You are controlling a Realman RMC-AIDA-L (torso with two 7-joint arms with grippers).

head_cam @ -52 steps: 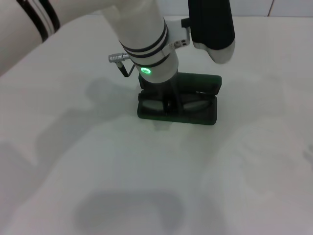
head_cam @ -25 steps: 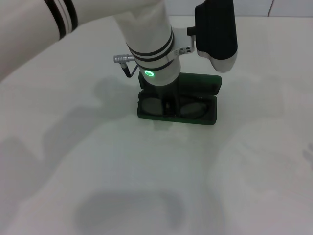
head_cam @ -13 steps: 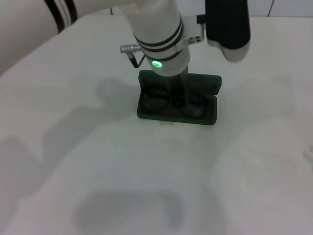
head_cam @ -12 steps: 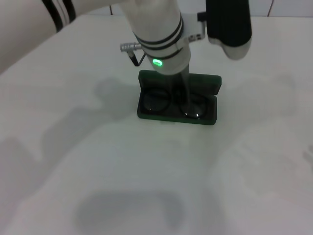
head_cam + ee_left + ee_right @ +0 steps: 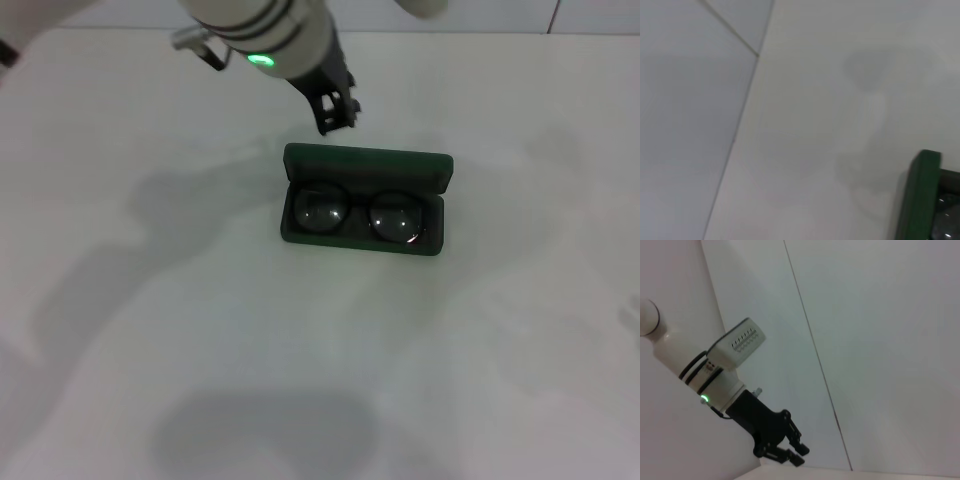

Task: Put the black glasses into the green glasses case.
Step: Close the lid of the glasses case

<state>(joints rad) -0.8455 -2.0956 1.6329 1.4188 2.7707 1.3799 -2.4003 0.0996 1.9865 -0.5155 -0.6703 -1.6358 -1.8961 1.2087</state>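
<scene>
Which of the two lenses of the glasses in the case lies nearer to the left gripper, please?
The lens on the robot's left side of the black glasses, lying in the open green glasses case. The left gripper hangs above, near the open lid; the other lens lies farther off.

Matt surfaces, glinting lenses

The dark green hard-shell glasses case [image 5: 365, 163] looks smooth and matt; the thin black-framed glasses [image 5: 358, 214] carry glossy clear lenses with small highlights. The white worktop [image 5: 300, 340] is smooth, faintly sheened. The left black claw [image 5: 337, 108] looks like matt plastic.
</scene>
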